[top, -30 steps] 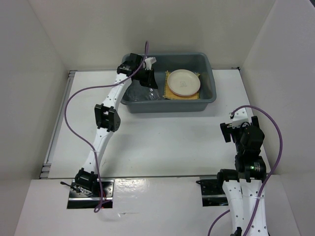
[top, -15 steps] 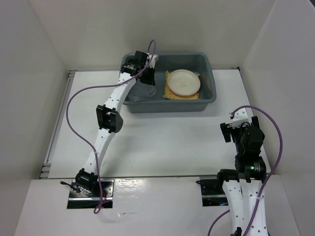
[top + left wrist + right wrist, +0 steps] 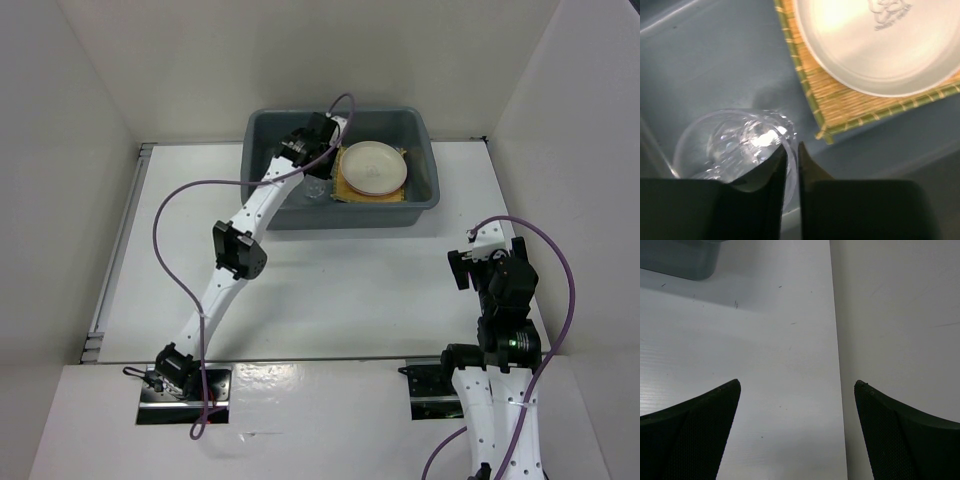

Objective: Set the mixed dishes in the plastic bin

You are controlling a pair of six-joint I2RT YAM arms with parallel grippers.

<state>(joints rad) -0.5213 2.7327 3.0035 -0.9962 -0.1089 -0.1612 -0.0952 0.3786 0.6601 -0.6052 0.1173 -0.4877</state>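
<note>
The grey plastic bin (image 3: 428,135) stands at the back of the table. Inside it the cream plate (image 3: 374,167) lies on the yellow woven mat (image 3: 372,197). My left gripper (image 3: 320,172) reaches into the bin and is shut on the wall of the clear cup (image 3: 315,189), just left of the mat. In the left wrist view the gripper (image 3: 791,150) pinches the cup (image 3: 735,142) rim, with the mat (image 3: 840,105) and plate (image 3: 875,45) beyond. My right gripper (image 3: 476,243) is open and empty over the table at the right.
White walls enclose the table on three sides. The right wrist view shows my right gripper (image 3: 797,385) over bare table beside the right wall (image 3: 900,315), with a corner of the bin (image 3: 680,260) at upper left.
My left gripper has turned inside the bin and closed on the clear cup beside the mat. The right arm has not moved.
</note>
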